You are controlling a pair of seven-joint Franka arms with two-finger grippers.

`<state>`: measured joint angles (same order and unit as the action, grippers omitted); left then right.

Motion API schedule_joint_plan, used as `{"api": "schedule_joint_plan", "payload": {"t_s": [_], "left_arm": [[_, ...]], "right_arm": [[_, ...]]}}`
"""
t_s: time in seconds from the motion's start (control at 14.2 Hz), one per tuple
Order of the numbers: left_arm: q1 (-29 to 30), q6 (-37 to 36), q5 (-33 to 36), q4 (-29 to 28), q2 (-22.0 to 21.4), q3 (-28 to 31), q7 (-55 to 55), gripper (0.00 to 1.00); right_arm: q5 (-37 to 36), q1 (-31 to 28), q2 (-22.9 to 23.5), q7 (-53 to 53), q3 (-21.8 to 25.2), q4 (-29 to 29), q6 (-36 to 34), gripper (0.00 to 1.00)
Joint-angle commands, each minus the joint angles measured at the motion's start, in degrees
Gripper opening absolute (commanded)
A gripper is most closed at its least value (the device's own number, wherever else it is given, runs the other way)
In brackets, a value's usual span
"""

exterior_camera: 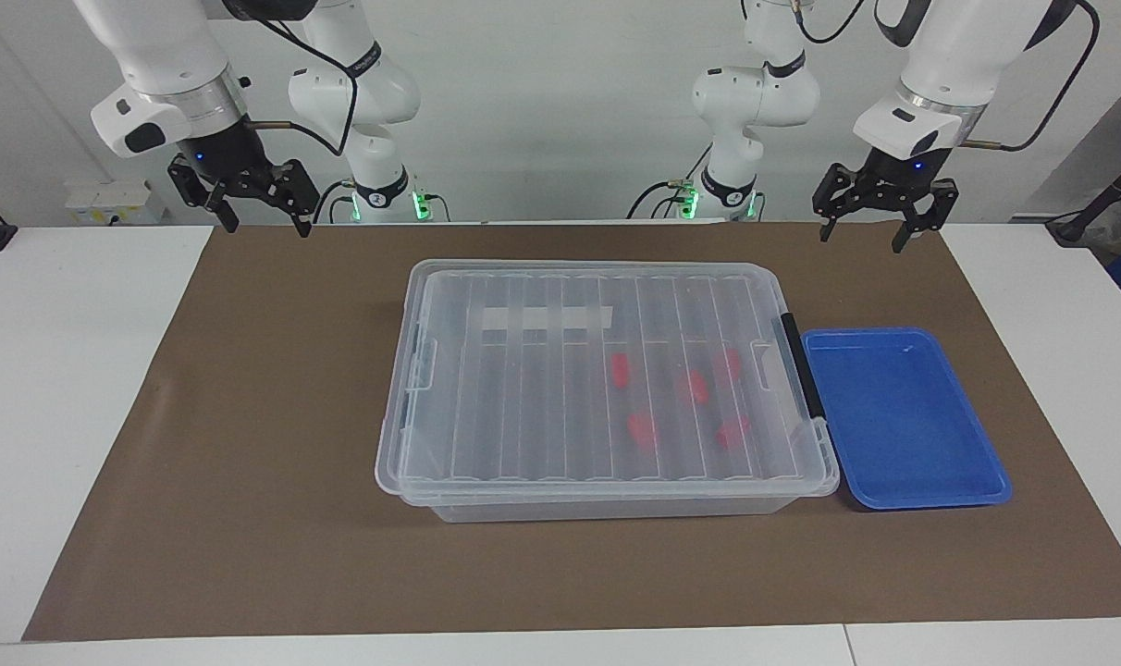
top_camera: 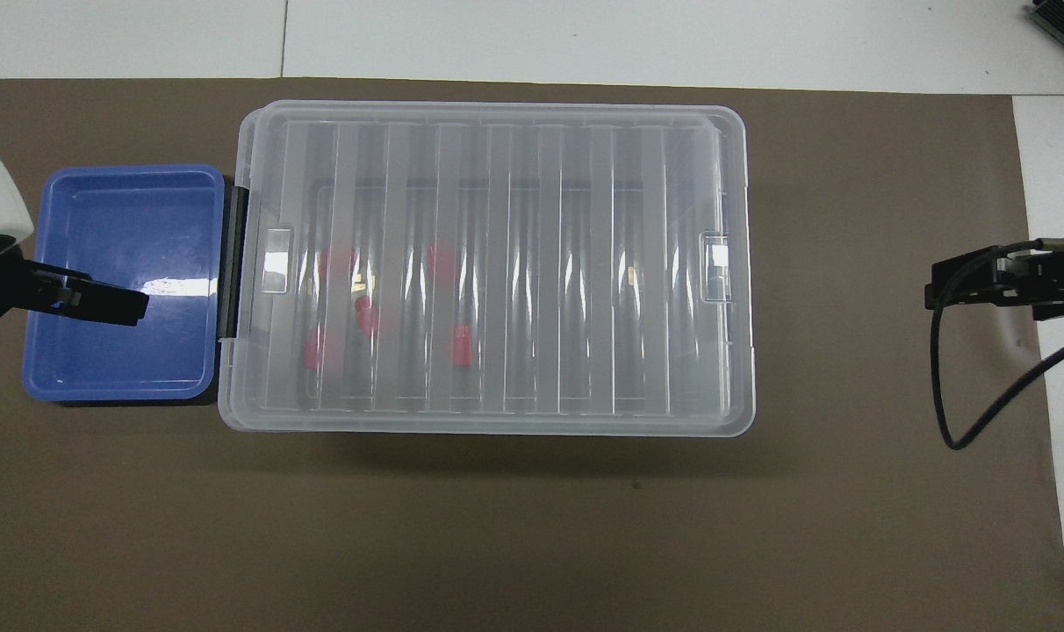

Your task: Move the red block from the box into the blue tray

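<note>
Box (exterior_camera: pixel 607 388) sits mid-mat, clear ribbed lid (exterior_camera: pixel 542 370) on, and that's the snag: go for a block before it's off and nothing gets through. Blue tray (exterior_camera: pixel 903 421) lies empty, touching the box's black handle (exterior_camera: pixel 801 370); a careless lid lift could shove it. Left gripper (exterior_camera: pixel 880 217) and right gripper (exterior_camera: pixel 255 199) hang with fingers apart, holding nothing. Five red blocks inside, one (exterior_camera: pixel 621 370) apart; picking the wrong neighbour looks easy.

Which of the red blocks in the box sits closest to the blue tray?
The red block nearest the box's black handle, the one lying beside the blue tray. The other four lie deeper toward the box's middle.
</note>
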<state>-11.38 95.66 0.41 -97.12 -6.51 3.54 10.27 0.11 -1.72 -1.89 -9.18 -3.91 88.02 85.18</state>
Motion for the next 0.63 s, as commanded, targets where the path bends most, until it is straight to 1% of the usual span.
{"api": "schedule_joint_plan", "payload": {"t_s": [0.0,0.42,0.56], "left_arm": [[0.75,0.14,-0.85,-1.49,-1.49,-0.38,-0.42,1.0],[0.75,0.14,-0.85,-1.49,-1.49,-0.38,-0.42,1.0],[0.75,0.14,-0.85,-1.49,-1.49,-0.38,-0.42,1.0]], "right_arm": [[0.16,-0.3,-1.89,1.36,-0.13,2.42,0.95,1.0],[0.59,-0.74,-2.24,1.53,-0.13,3.12,1.92,1.0],[0.6,-0.3,-2.16,1.09,-0.13,4.87,5.51,1.0]]}}
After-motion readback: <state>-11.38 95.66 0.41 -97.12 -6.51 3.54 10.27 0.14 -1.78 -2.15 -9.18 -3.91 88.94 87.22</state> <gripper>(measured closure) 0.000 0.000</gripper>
